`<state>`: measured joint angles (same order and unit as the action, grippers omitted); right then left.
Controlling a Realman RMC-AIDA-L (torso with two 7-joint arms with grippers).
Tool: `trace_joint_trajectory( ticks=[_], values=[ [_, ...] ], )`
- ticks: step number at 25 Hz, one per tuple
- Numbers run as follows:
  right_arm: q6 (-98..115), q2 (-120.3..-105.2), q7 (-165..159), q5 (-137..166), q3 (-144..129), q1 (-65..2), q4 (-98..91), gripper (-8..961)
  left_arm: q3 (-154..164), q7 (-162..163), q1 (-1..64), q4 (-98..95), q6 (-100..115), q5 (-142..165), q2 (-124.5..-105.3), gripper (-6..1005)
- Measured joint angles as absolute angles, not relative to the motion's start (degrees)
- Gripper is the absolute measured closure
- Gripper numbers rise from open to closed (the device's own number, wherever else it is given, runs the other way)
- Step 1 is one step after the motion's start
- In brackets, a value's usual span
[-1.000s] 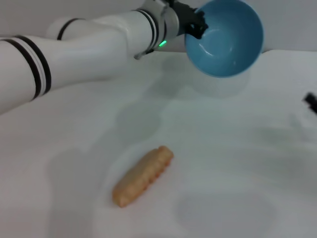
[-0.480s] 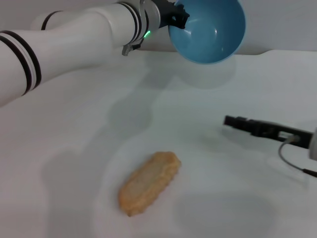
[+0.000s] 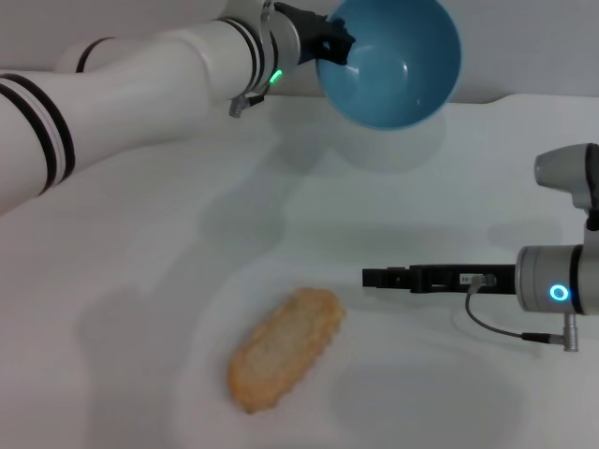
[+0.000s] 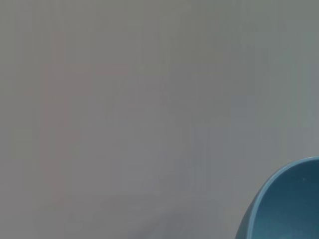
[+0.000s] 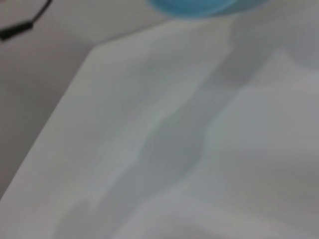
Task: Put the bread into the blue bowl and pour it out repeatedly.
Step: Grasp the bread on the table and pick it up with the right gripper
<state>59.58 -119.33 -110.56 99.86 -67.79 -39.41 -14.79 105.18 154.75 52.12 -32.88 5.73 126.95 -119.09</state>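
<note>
Right hand [image 3: 372, 278] reaches in beside the bread [image 3: 284, 347]; whether it is apart or together, cannot tell.
Left hand [image 3: 335, 42], clamped on the emptied blue bowl [image 3: 393, 61], holds it tilted above the desk [image 3: 140, 234]; bread has flipped underside-up, ready for regrasp.

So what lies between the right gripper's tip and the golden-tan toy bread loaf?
Nothing: in the head view only bare white table separates the right gripper from the bread.

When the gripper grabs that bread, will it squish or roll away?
Probably not roll: the bread lies flat on the table, plain side up, long and low. It looks molded and keeps its scalloped edge, so likely stiff and light, though I can't be sure. The right gripper is near it; the left gripper holds the tipped bowl.
</note>
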Motion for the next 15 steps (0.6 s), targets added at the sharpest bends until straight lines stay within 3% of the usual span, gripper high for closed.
trace_joint_trajectory(
  ticks=[15],
  values=[
    [58.5, -119.79, -112.0, 91.9, -74.3, -43.4, -10.1, 362, 107.3, 154.8, 52.0, -33.2, 4.2, 125.3, -119.08, 1000]
  ],
)
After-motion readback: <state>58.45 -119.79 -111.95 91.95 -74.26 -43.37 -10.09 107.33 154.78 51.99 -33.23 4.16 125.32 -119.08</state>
